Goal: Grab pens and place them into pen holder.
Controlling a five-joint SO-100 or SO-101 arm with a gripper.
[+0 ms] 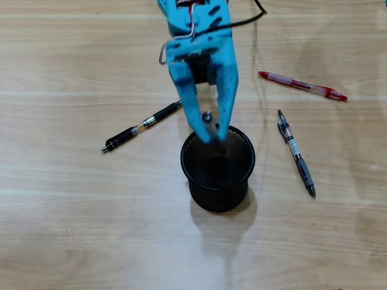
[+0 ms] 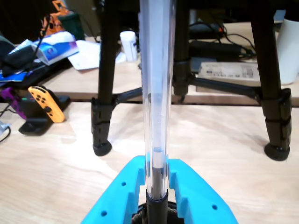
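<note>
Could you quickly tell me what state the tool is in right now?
Tool: shut on a clear-barrelled pen, held upright above the pen holder.

We cannot see the clear pen's point(image 2: 156, 93) top in the wrist view, cut off by the upper edge; it shows between the gripper's fingers overhead.

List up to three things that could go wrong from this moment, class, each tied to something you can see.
1. The tool holds a clear pen over the back rim of the pen holder, not its centre; released here, the pen may hit the rim and fall outside.
2. The tool is low; lowering it further might knock the light mesh cup over.
3. The black and yellow pen lies near the cup; a tipped cup could scatter it.
</note>
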